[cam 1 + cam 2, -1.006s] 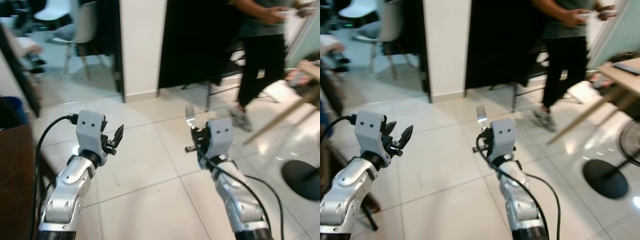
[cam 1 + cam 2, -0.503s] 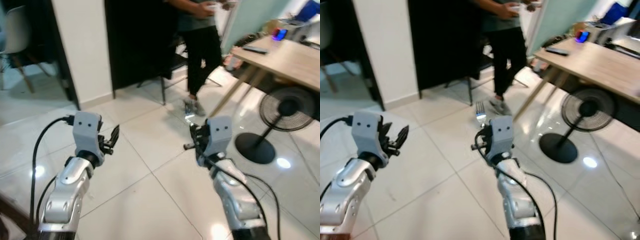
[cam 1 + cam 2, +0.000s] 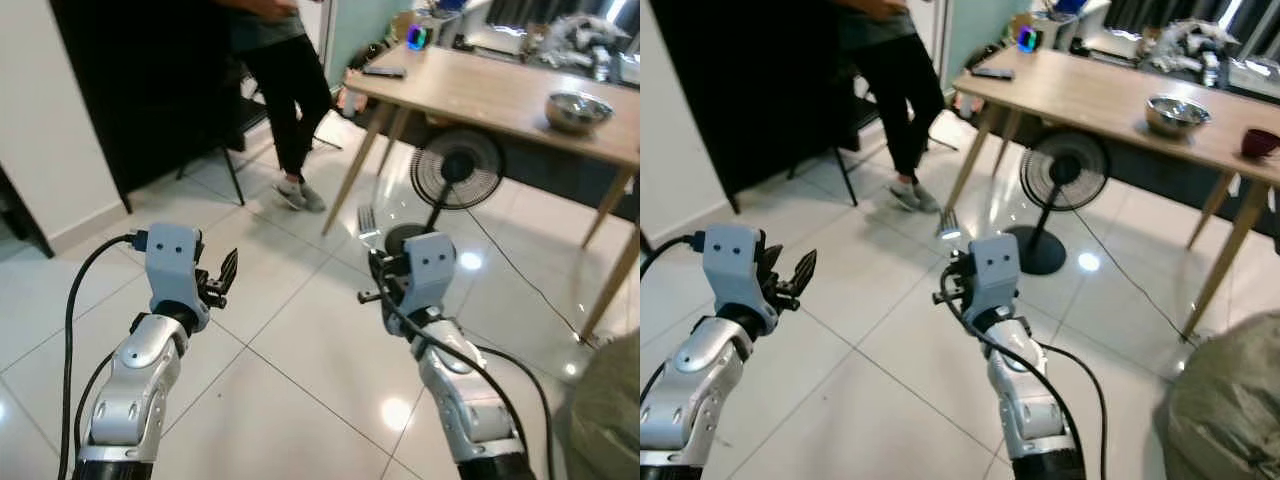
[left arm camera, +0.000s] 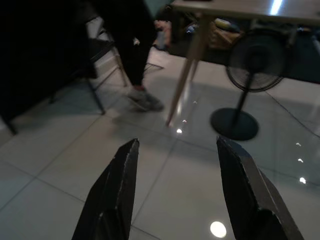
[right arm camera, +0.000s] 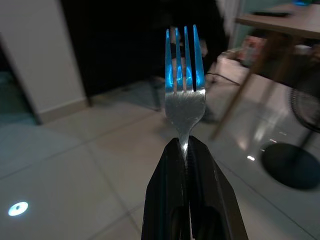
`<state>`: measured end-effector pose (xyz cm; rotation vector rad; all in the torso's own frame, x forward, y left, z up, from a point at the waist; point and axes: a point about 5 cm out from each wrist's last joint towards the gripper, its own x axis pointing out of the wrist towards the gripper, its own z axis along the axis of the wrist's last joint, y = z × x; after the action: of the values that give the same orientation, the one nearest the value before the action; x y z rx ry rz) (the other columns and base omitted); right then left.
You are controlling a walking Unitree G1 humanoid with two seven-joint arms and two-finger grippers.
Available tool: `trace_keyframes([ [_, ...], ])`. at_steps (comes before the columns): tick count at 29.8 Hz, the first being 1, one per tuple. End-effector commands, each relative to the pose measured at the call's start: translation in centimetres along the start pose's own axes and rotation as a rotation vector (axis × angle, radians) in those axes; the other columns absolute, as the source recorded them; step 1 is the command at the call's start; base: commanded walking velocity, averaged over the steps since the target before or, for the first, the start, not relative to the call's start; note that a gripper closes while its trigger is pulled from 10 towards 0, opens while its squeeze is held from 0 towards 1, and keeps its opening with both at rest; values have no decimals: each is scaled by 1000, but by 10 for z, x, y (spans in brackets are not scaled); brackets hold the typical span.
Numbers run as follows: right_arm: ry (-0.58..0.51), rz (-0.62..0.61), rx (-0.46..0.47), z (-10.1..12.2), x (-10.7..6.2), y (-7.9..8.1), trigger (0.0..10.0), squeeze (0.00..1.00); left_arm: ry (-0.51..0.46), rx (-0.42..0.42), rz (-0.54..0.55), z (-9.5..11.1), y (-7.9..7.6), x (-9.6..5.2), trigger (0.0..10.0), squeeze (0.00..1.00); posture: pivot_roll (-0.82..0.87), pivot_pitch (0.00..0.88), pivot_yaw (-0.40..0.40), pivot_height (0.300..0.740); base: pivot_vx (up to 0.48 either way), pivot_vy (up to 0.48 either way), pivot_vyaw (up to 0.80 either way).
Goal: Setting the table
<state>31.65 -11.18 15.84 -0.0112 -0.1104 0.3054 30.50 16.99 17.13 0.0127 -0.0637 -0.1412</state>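
We hold both arms raised in front of us above a white tiled floor (image 3: 290,370). Our right pincer (image 5: 186,150) is clamped tight on the handle of a metal fork (image 5: 184,95), which lies about level with its prongs pointing away from us. Our left pincer (image 4: 177,165) has its two black fingers spread wide, with nothing between them. Farther off stand a black floor fan (image 3: 455,170) and a person (image 3: 285,80) beside a wooden desk (image 3: 1090,100) carrying a metal bowl (image 3: 1177,111).
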Motion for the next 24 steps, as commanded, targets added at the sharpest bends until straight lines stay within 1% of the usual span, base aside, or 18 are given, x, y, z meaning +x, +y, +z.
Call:
trace_keyframes([
  [1, -1, -17, 1, 0, -2, -6, 10000, 0, 14, -7, -7, -3, -3, 0, 10000, 0, 30, 23, 39, 740, 0, 0, -800],
  [10, -3, -23, 6, 1, -1, -6, 10000, 0, 13, -6, -1, -3, -3, 1, 10000, 0, 31, 24, 38, 740, 0, 0, -800],
  [12, -4, -30, 12, 1, 0, -7, 10000, 0, 28, 20, 8, -5, -3, 2, 10000, 0, 33, 23, 37, 740, 127, 0, -800],
  [15, -9, -32, 4, 1, 0, -7, 10000, 0, 34, 22, 26, -7, -2, 3, 10000, 0, 31, 22, 37, 740, 471, 0, 0],
  [21, -7, -34, 15, 1, 1, -7, 10000, 0, 25, 23, 22, -5, -2, 4, 10000, 0, 35, 18, 37, 740, 472, 0, 0],
  [24, -4, -32, 13, 1, 1, -7, 10000, 0, 25, 23, 22, -5, -2, 4, 10000, 0, 37, 16, 36, 740, 472, 0, -754],
])
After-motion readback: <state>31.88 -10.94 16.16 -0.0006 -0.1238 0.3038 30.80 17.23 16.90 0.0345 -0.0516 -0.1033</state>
